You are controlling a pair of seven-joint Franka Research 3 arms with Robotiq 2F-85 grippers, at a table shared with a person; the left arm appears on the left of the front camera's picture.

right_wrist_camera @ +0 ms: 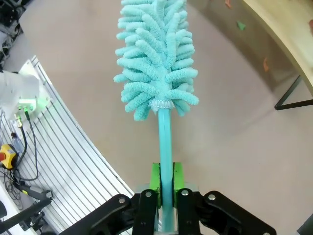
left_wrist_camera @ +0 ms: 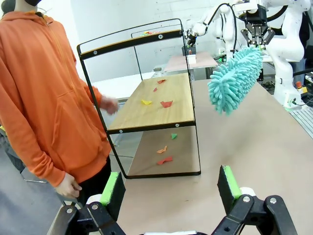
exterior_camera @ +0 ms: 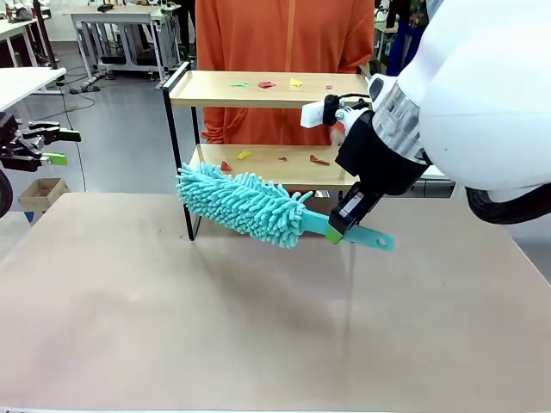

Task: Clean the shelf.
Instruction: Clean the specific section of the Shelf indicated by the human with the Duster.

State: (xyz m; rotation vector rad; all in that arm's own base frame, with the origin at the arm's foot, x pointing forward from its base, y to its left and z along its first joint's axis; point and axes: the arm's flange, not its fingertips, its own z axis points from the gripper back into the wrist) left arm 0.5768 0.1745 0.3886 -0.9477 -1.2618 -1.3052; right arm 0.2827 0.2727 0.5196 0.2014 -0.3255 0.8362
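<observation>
Shelf (exterior_camera: 207, 89) stands at the far edge of the desk (exterior_camera: 172, 327), before a person (exterior_camera: 284, 34) in orange, coloured scraps (exterior_camera: 267, 84) on both boards; just in front of the shelf, right tool (exterior_camera: 336, 232) pinches a teal duster (exterior_camera: 245, 205) by its handle; from the left wrist, left tool (left_wrist_camera: 171, 181) spread wide, facing the shelf's end; from the right wrist, green pads (right_wrist_camera: 155, 178) pressed against the handle.

Supporting the shelf (exterior_camera: 202, 89) on the beige worktop (exterior_camera: 258, 327), near its far edge; carrying small coloured scraps (exterior_camera: 267, 84) on both boards.
</observation>
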